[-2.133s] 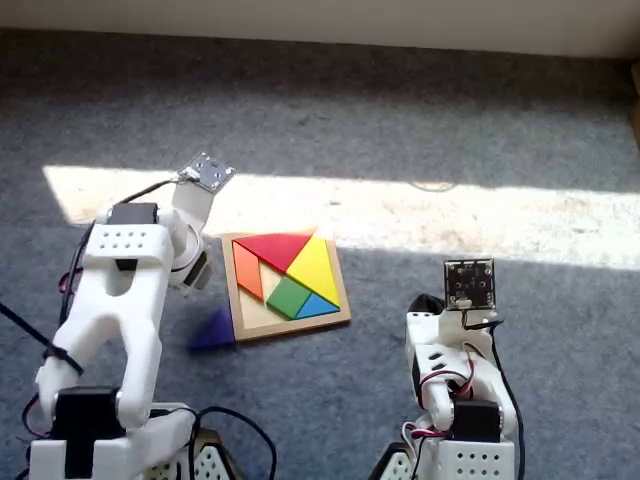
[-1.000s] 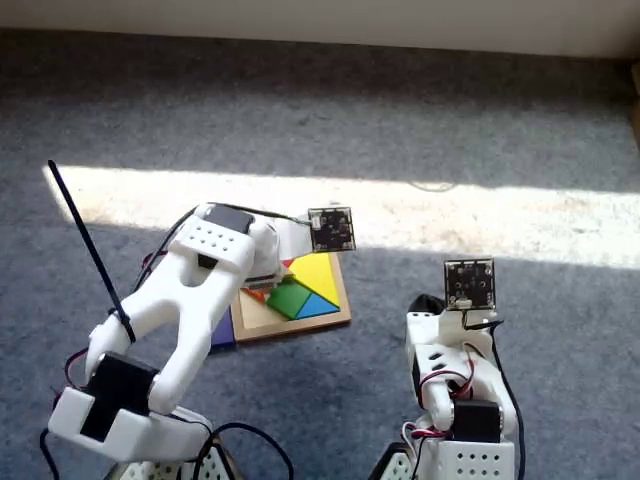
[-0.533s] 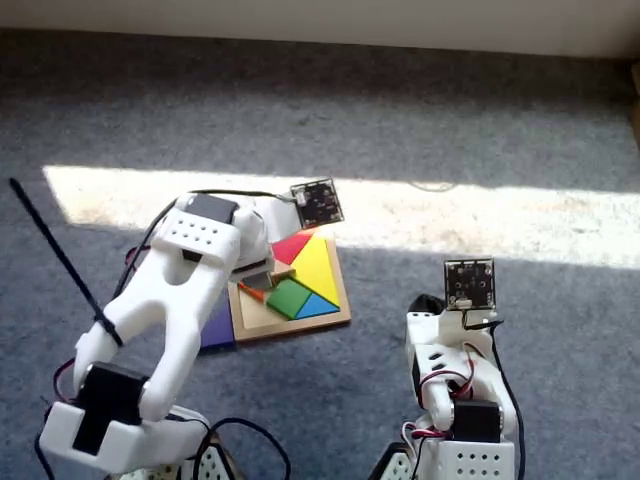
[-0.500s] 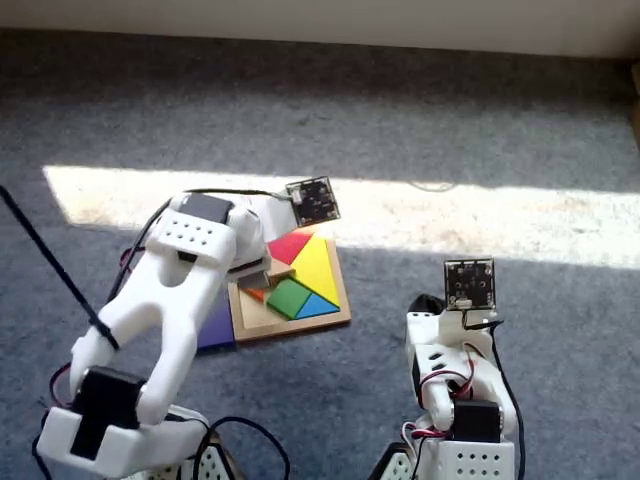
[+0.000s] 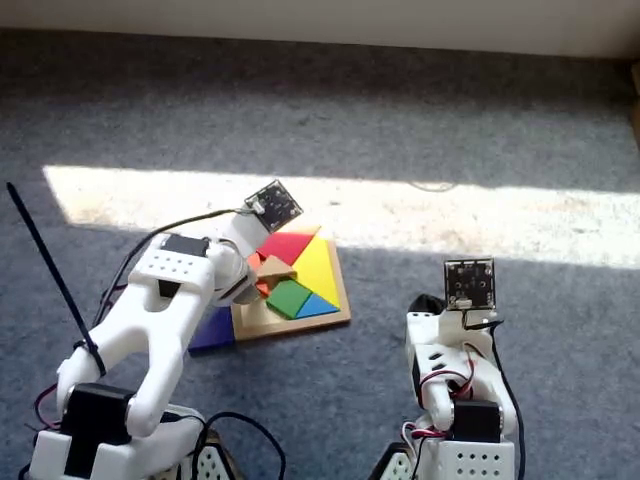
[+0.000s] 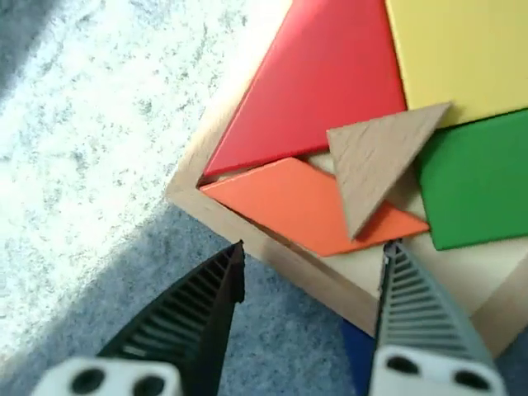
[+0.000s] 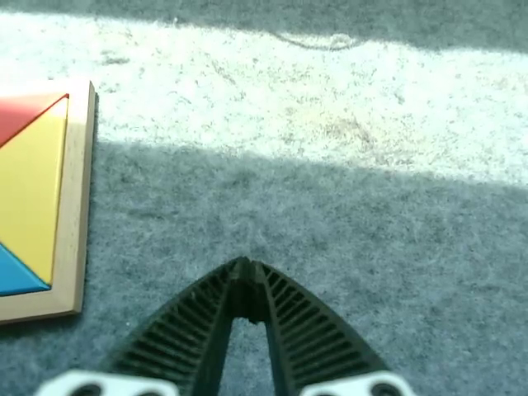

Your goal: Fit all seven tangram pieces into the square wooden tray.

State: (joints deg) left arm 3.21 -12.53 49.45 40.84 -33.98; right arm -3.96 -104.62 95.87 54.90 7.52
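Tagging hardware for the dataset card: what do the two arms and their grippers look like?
Left arm and right arm: white plastic shells, black servos, black cables. Left gripper and right gripper: dark ribbed tapered fingers on white bases.

The left arm, swung across the tray (image 5: 300,328) a second ago, is drawn back to the tray's left edge. The left gripper (image 6: 313,247) is now spread open and emptied. The wooden triangle (image 6: 375,161), seen at its fingers half a second ago, is left resting tilted over the orange piece (image 6: 297,202).
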